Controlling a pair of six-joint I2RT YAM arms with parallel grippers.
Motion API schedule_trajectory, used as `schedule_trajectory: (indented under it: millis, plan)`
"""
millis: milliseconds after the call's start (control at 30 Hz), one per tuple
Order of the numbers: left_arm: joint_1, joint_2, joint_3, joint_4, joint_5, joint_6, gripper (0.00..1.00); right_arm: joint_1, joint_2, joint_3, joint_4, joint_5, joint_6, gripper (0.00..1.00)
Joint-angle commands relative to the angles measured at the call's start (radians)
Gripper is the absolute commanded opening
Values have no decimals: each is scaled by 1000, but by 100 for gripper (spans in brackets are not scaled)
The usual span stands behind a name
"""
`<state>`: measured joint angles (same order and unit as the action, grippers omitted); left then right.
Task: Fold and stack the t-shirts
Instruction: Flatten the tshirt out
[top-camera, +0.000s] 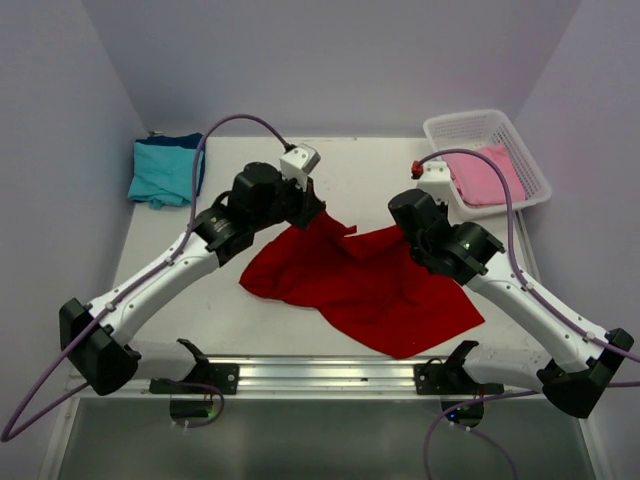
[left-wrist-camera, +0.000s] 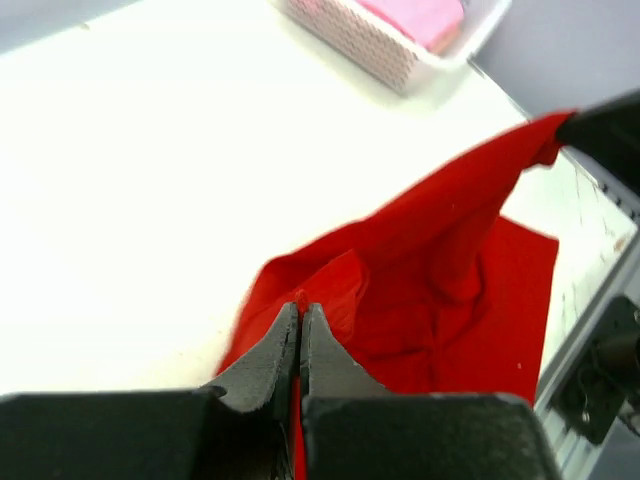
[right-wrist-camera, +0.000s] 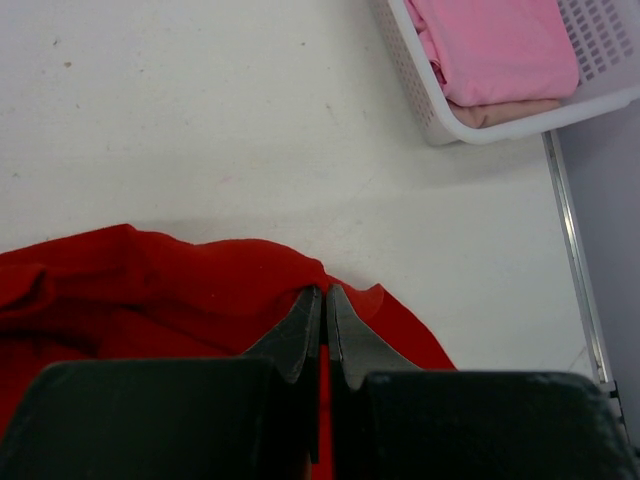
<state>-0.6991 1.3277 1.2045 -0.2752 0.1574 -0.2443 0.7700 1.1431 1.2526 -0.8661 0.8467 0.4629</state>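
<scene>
Fingers (left-wrist-camera: 272, 352) of our left gripper (left-wrist-camera: 300, 312) are pressed shut on the red t-shirt (top-camera: 370, 285). Our right gripper (right-wrist-camera: 324, 295) pinches another edge equally tight. It spreads crumpled on the table (top-camera: 360, 165) between our arms.

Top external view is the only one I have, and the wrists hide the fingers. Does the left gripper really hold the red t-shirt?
Observer: Yes. In the left wrist view the left gripper is shut, with the red t-shirt pinched between its jaws.
Operator: And the right one?
Observer: The right gripper is shut on the same shirt; red cloth shows between its fingers.
Operator: Is only the pink t-shirt in the basket?
Observer: No. The right wrist view shows a beige cloth under the pink t-shirt in the basket.
</scene>
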Motion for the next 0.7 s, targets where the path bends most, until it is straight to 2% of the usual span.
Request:
schedule_trajectory:
  millis: [0,200,400,533,667]
  plan:
    - [-2,-57,71,-102,-149,-29,0,-8,-2,7,36,26,8,0]
    - [0,-186,173,-183,-323,-43,0,-11,-2,16,36,37,2,0]
    - [-2,-261,207,-217,-626,-18,0,-29,-8,42,38,51,-3,0]
    - [0,-318,213,-203,-719,-10,0,-35,-28,62,50,92,-27,0]
    - [0,-404,234,-134,-727,40,0,-37,-65,93,90,97,-82,0]
